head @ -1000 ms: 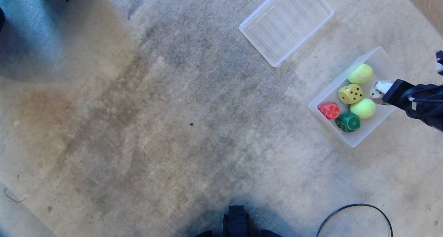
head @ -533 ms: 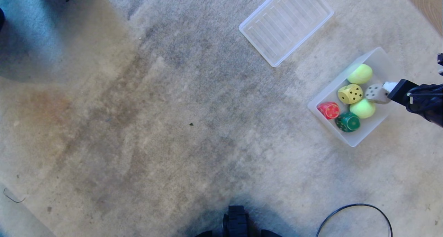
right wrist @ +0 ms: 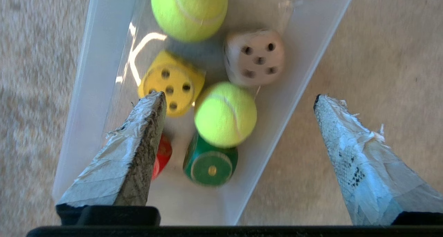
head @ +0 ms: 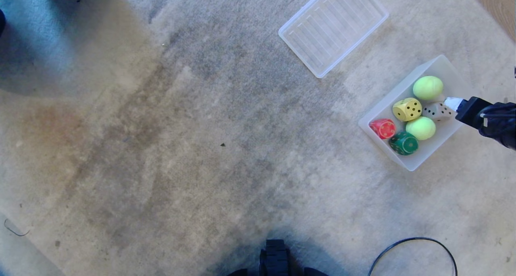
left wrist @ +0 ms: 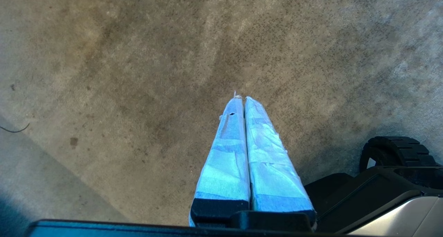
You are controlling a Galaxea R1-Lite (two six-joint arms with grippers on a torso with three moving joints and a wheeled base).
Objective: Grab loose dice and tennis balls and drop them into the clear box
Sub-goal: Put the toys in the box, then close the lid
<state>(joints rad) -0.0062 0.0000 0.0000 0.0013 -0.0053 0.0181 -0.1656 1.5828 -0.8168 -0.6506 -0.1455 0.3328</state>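
Note:
The clear box [head: 400, 90] stands on the carpet at the right. In it lie the yellow die [head: 408, 109], red die [head: 383, 128], green die [head: 404, 143], cream die [head: 437, 111] and two tennis balls [head: 428, 87] [head: 421, 128]. My right gripper [right wrist: 238, 97] hangs open and empty above the box's right rim. Below its fingers I see the cream die [right wrist: 254, 57], yellow die [right wrist: 171, 83], green die [right wrist: 209, 162] and both balls [right wrist: 189, 10] [right wrist: 225, 114]. The left gripper [left wrist: 241, 98] is shut over bare carpet, parked.
A flat ribbed clear tray [head: 333, 28] lies on the carpet beyond the box. A black cable [head: 411, 243] loops at the front right. My base [head: 276, 260] shows at the front edge. Wood floor [head: 500, 2] begins at the far right corner.
The right gripper opened and the cream die fell from it into the box beside the yellow die. The far tennis ball shifted a little; the gripper drew slightly back to the right.

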